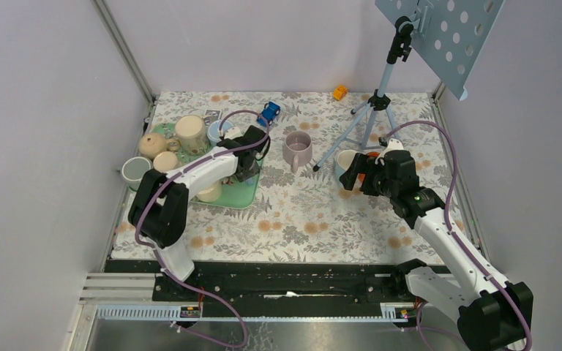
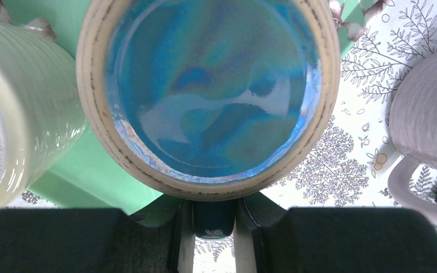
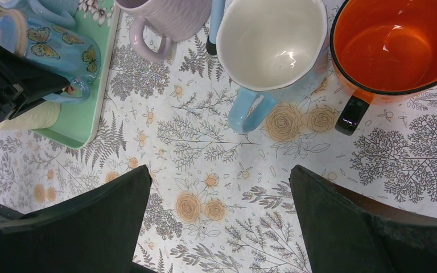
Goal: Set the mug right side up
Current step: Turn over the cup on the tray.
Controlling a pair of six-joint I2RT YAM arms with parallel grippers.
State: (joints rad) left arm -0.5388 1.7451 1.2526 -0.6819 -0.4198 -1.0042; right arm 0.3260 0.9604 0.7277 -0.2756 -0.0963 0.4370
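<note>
A blue mug with butterflies on it hangs tilted over the green tray. One round end, blue and glossy inside a cream ring, fills the left wrist view. My left gripper is shut on the mug's dark blue handle, which sits between the two fingers. In the top view the left gripper covers most of the mug. My right gripper is open over bare tablecloth and holds nothing; in the top view the right gripper stands at the right of the table.
A lilac mug stands upright just right of the tray. A light blue mug and an orange mug sit in front of my right gripper. Cream cups crowd the tray's left. A tripod stands at the back right.
</note>
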